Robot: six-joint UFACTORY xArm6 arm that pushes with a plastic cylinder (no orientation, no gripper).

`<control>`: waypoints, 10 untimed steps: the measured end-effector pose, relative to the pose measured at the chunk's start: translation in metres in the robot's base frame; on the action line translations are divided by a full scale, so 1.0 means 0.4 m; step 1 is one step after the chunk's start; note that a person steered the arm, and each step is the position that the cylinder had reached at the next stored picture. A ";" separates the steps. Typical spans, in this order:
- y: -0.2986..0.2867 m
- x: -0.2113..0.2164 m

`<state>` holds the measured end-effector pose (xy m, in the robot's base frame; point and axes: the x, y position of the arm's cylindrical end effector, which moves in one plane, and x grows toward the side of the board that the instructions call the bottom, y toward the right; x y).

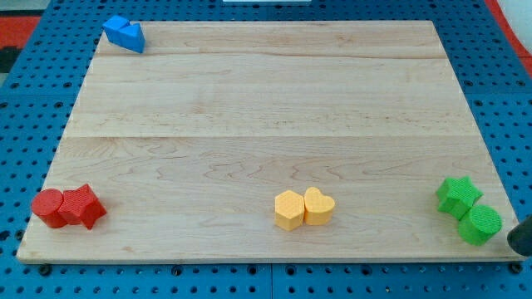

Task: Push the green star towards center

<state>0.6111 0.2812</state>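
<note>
The green star sits in the lower right of the frame, close to the right edge of the wooden board, well away from the board's middle. It is a bright green block with a ribbed, layered surface, its top face showing short blunt points and its sides a darker green in shadow. Touching it on its lower right is a green cylinder of the same colour and texture, its round top facing up, so the two read as one green cluster. At the very right edge of the frame, just beside the green cylinder, a dark rounded shape enters the picture; this appears to be the rod, but its very end cannot be made out, and the arm carries no fingers whose state could be told. Along the bottom centre of the board a yellow hexagon-like block and a yellow heart stand touching side by side. In the lower left a red cylinder and a red star-like block are pressed together. In the upper left corner lie two blue blocks, their shapes hard to tell. The board rests on a blue perforated surface.
</note>
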 end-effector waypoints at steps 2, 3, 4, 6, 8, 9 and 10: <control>-0.061 -0.143; -0.061 -0.229; 0.047 -0.181; -0.005 -0.019; -0.135 -0.167; -0.135 -0.268; -0.139 -0.234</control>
<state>0.5175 0.2257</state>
